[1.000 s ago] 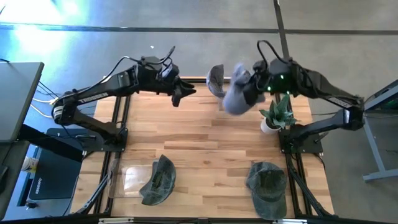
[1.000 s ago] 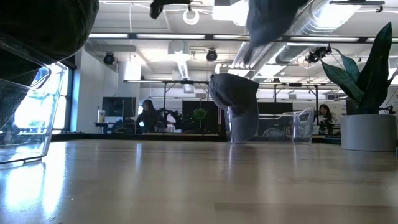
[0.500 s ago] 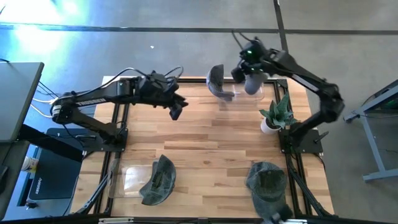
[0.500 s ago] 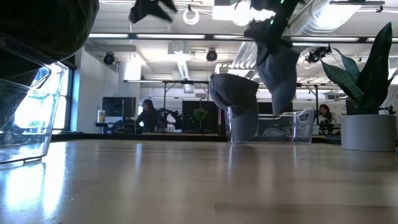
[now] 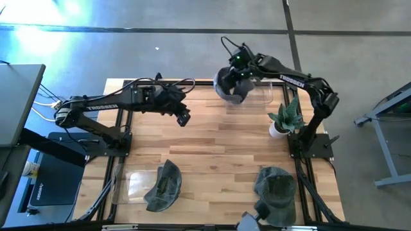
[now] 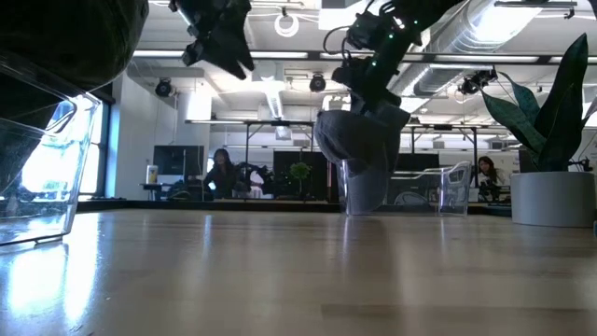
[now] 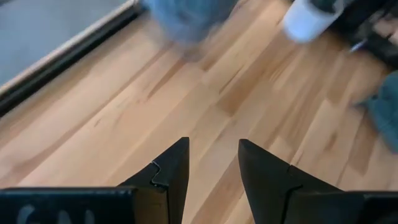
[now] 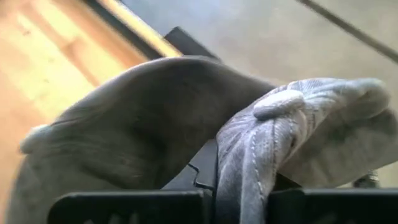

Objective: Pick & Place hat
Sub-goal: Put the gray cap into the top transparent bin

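Right gripper [image 5: 239, 82]: at 12 o'clock on the bench [image 5: 212, 138], jaws clamped on the grey hat [image 5: 232, 90].
Left gripper [image 5: 182, 119]: at 10 o'clock, raised, jaws narrowly apart, holding nothing.

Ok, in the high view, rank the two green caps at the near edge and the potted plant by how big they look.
1. Right green cap, largest.
2. Left green cap, slightly smaller, so the order of these two is uncertain.
3. Potted plant, smallest.
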`<state>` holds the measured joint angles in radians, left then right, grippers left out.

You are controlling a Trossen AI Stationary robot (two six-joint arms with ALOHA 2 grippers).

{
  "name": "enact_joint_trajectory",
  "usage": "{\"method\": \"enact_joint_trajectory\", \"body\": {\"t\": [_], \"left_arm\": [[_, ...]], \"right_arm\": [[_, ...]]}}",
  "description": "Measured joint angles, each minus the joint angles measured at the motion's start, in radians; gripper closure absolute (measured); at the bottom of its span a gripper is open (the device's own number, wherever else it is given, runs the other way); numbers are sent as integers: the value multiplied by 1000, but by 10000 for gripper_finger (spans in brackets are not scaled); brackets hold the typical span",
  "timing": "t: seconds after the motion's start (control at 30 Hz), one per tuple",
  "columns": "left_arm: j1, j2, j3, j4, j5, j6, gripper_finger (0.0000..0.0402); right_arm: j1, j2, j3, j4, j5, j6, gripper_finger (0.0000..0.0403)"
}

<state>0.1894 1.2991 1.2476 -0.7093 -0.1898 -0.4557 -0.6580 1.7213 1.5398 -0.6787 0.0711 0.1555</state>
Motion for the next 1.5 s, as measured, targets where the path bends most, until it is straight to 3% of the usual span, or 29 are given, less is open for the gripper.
{"method": "enact_joint_trajectory", "body": {"t": [0.17,0.3,0.6,0.77,0.93,1.27,1.5], "left_arm": [[0,0,-6,74,1,15,268],[0,0,-6,107,14,34,268],[0,0,-6,118,60,33,268],[0,0,-6,118,67,18,268],[1,0,-6,123,0,-20,268],[1,0,-6,141,-3,-20,268],[0,0,-6,140,28,-21,268]], "right_arm": [[5,0,0,-13,-62,-13,371],[0,0,0,-12,-178,-7,344],[-36,-41,0,-15,-418,1,218],[-51,-103,0,-23,-442,21,173],[-56,-121,0,-37,-479,22,173],[12,-67,0,-139,-485,-178,239],[-12,-68,0,-118,-568,-155,179]]}}
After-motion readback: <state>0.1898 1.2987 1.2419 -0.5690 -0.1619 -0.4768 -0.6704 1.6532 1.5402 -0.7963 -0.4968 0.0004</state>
